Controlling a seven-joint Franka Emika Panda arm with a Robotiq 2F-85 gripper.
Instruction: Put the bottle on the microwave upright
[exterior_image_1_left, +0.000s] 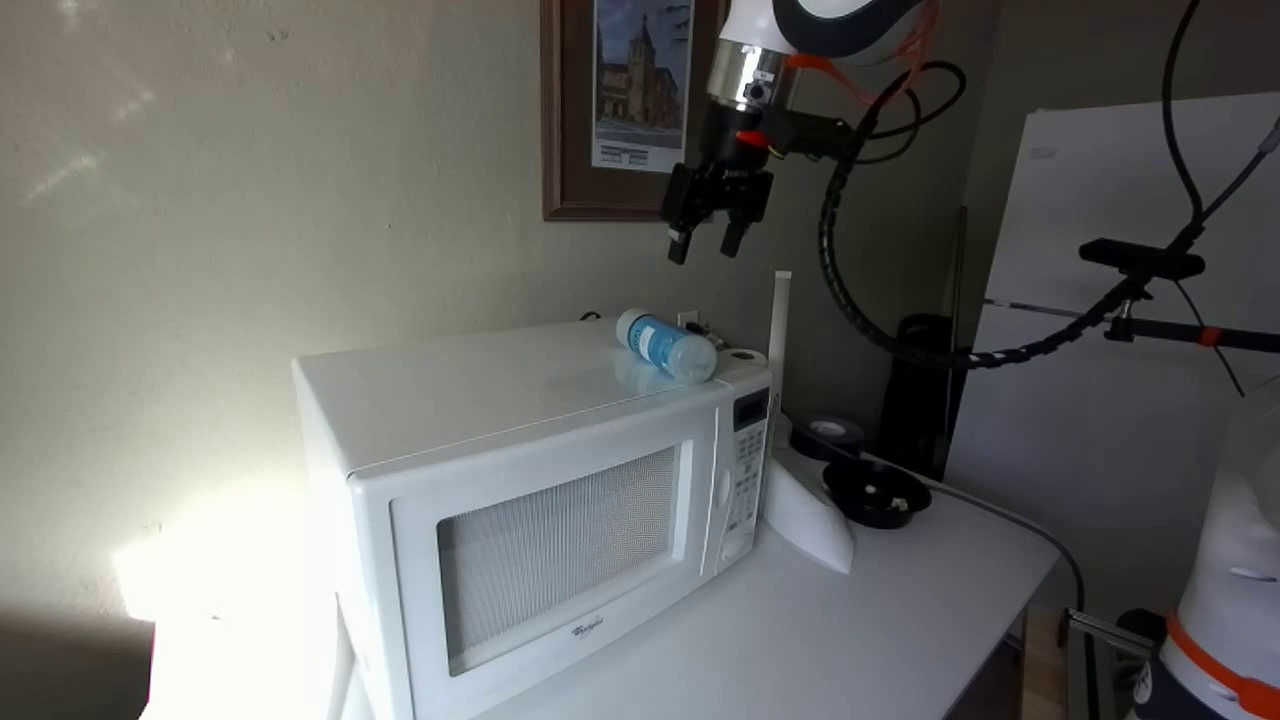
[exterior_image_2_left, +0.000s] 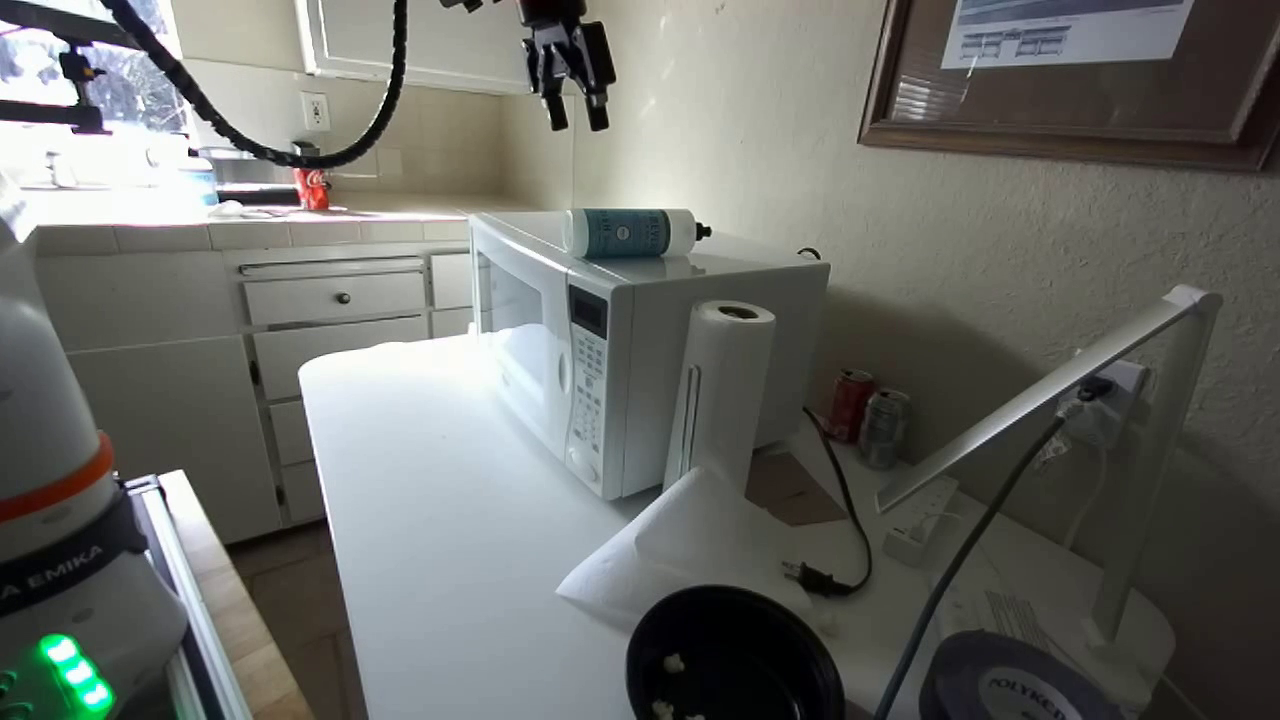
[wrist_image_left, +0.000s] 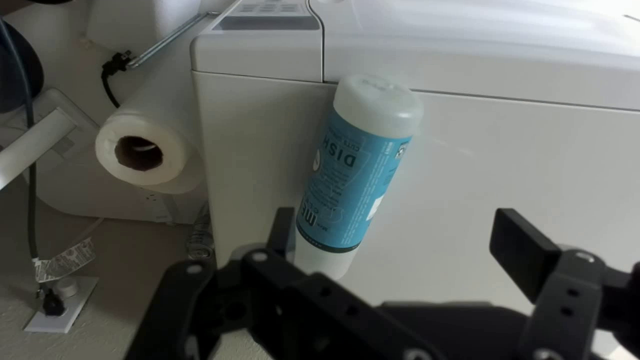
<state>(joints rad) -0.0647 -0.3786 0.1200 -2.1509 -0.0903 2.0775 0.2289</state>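
The bottle lies on its side on top of the white microwave, near its control-panel end. It has a blue label and whitish ends, and shows in both exterior views (exterior_image_1_left: 665, 345) (exterior_image_2_left: 627, 233). Its dark cap points to the wall in an exterior view. In the wrist view the bottle (wrist_image_left: 356, 180) slants, with its base near the microwave's front edge and its cap end hidden behind a finger. The microwave (exterior_image_1_left: 450, 390) (exterior_image_2_left: 655, 400) (wrist_image_left: 500, 165) has its door shut. My gripper (exterior_image_1_left: 706, 247) (exterior_image_2_left: 578, 119) (wrist_image_left: 400, 237) is open and empty, well above the bottle and apart from it.
A paper towel roll (exterior_image_2_left: 725, 390) (wrist_image_left: 145, 150) stands beside the microwave's panel end. A black bowl (exterior_image_2_left: 735, 660), a tape roll (exterior_image_1_left: 828, 436), a slim white lamp (exterior_image_2_left: 1050, 390) and two cans (exterior_image_2_left: 868, 418) are on the table. A framed picture (exterior_image_1_left: 553, 120) hangs behind the arm.
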